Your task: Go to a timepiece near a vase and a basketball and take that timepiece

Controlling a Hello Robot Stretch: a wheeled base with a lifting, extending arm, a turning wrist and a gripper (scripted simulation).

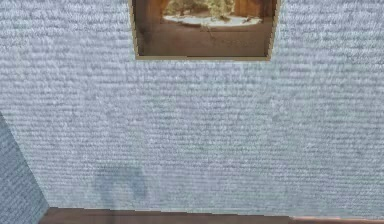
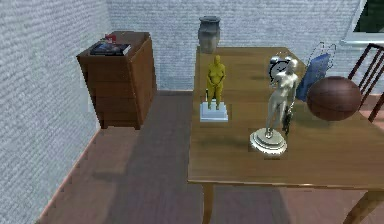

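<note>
On the wooden table (image 2: 300, 160) in the arm side view stood what I took for the timepiece, a small round alarm clock (image 2: 285, 68) with bells on top. It sat toward the table's far right, just behind a tall silver statue (image 2: 272, 115) that partly hid it. The basketball (image 2: 334, 98) lay close on its right, with a blue object (image 2: 318, 70) between them that I could not identify. A grey vase (image 2: 208, 33) stood at the far edge, and a gold figurine (image 2: 214, 85) on a white base was nearer the middle. A brown cabinet (image 2: 120, 80) with some books on top stood against the wall, well apart from the table.

Ahead, the forward view gave me a pale wall and the lower part of a framed picture (image 1: 205, 28). I judged the base was parked nose to the wall so that the arm's side faced the table. I could not tell the gripper's state. The statue looked like the main obstacle to any reach for the clock.
</note>
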